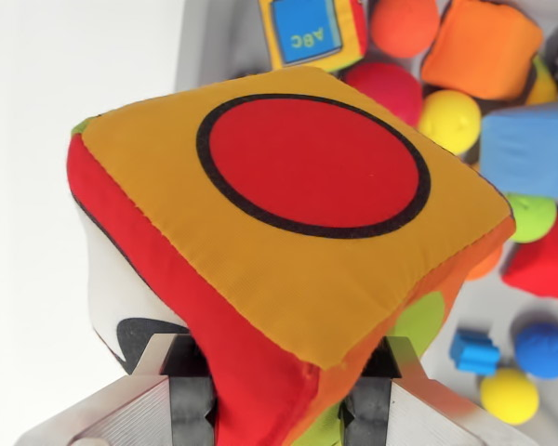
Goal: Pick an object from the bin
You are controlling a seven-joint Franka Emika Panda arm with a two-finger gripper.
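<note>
— While the soft fabric cube [288, 232] fills most of the wrist view, what are the jaws doing?

— They are clamped on the cube's lower part, one dark pad [191, 409] on each side, with the gripper [279, 409] at the bottom edge of the picture. The cube sits tilted, its orange-yellow face with a black-ringed red circle turned up toward the camera, a red face on the wrist view's left and a green spot low on the wrist view's right.

— And where is the cube relative to the bin?

— It is held up over the bin [214, 42], near the bin's left wall, and partly over the white tabletop [37, 186] just outside that wall. Whether its underside touches anything I cannot tell.

— What lies in the bin behind it?

— Along the far edge there is a second fabric cube with a blue "ABC" panel [312, 32], an orange ball [405, 23] and an orange block [484, 46]. Just beside the held cube's far corner sit a red ball [386, 84] and a yellow ball [449, 119]. A pale blue block [530, 149] is toward the bin's right side, with a green ball [532, 216] and a red shape [544, 265] nearer.

— Anything on the grey floor lower down?

— A small blue piece [474, 353], a blue ball [544, 348] and a small yellow ball [509, 395], close together but apart from the held cube.
</note>
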